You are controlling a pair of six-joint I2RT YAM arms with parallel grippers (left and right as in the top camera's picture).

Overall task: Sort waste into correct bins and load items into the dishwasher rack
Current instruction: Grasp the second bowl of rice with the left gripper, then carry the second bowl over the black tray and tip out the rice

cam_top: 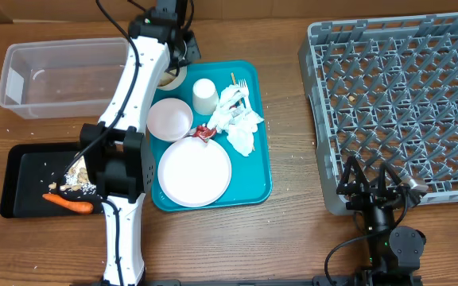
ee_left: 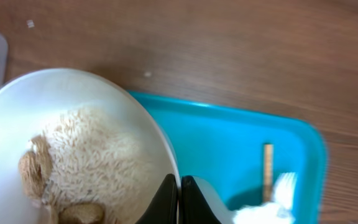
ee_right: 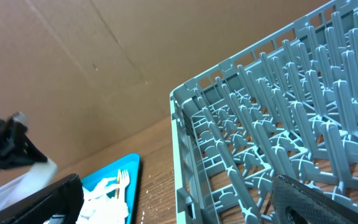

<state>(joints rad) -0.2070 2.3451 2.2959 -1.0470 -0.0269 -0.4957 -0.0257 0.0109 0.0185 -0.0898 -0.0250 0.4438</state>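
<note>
Left wrist view: what has the left gripper (ee_left: 179,200) got?
- It's clamped on the rim of the bowl (ee_left: 73,124) of rice (ee_left: 98,155), at the teal tray's (ee_left: 229,143) far-left corner, near the counter's far edge.
- And the right gripper (cam_top: 368,176)?
- Fingers apart, by the near-right corner, beside the dishwasher rack (cam_top: 404,87)

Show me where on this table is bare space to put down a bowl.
Free: the bare wood strip between the teal plastic tray and the large grey pegged plastic rack, and the near-empty clear rectangular plastic tub. Crowded: the teal tray, filled by a round white plate, pale pink bowl, white cup and crumpled white paper napkins.
</note>
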